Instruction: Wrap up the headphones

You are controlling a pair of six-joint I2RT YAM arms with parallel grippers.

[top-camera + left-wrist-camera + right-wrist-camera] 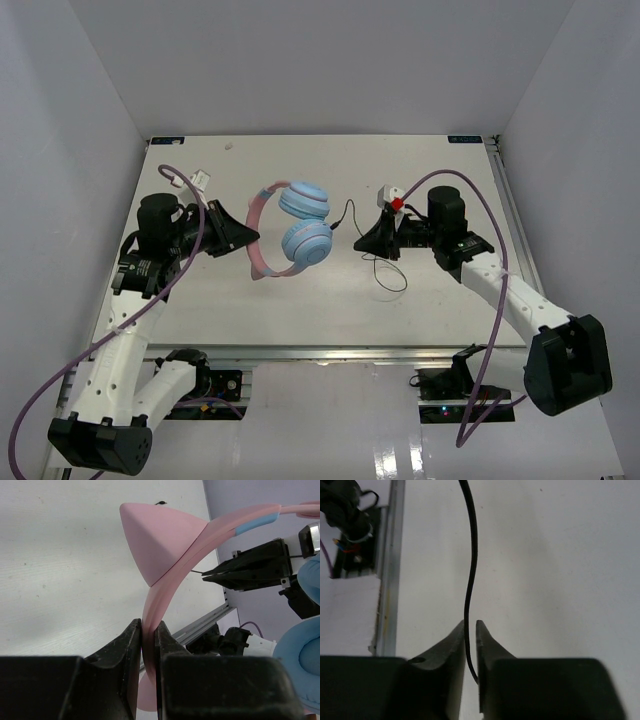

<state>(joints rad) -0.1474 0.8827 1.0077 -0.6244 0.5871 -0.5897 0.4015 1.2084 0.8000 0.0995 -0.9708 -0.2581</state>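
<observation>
The headphones (303, 224) are at the table's middle, with two light-blue ear cups and a pink headband (257, 232) on their left side. My left gripper (246, 236) is shut on the headband. In the left wrist view the fingers (149, 630) clamp the pink band just below a cat-ear point (155, 540). A blue ear cup (306, 666) shows at the right. The thin black cord (347, 213) runs from the cups to my right gripper (362, 241), which is closing on it. In the right wrist view the cord (469, 570) passes between the jaws (470, 626). A loose loop of cord (390, 276) lies below.
An aluminium rail (340, 350) runs along the table's near edge and also shows in the right wrist view (387, 580). White walls stand on the left, back and right. Thick purple cables (480, 205) arc over both arms.
</observation>
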